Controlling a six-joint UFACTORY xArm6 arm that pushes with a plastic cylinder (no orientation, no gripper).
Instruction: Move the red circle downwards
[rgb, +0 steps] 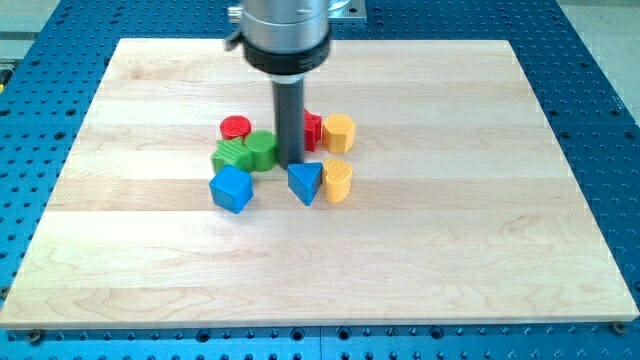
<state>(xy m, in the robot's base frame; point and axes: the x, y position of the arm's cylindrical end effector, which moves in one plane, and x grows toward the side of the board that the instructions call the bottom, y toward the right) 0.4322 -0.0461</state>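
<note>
The red circle lies left of centre on the wooden board, at the top left of a cluster of blocks. It touches a green star-like block below it, and a green cylinder sits to its lower right. My tip stands right of the green cylinder, just above a blue triangle, and to the lower right of the red circle, apart from it. A second red block is partly hidden behind the rod.
A blue cube lies at the cluster's lower left. A yellow block sits right of the hidden red block, and another yellow block sits right of the blue triangle. A blue perforated table surrounds the board.
</note>
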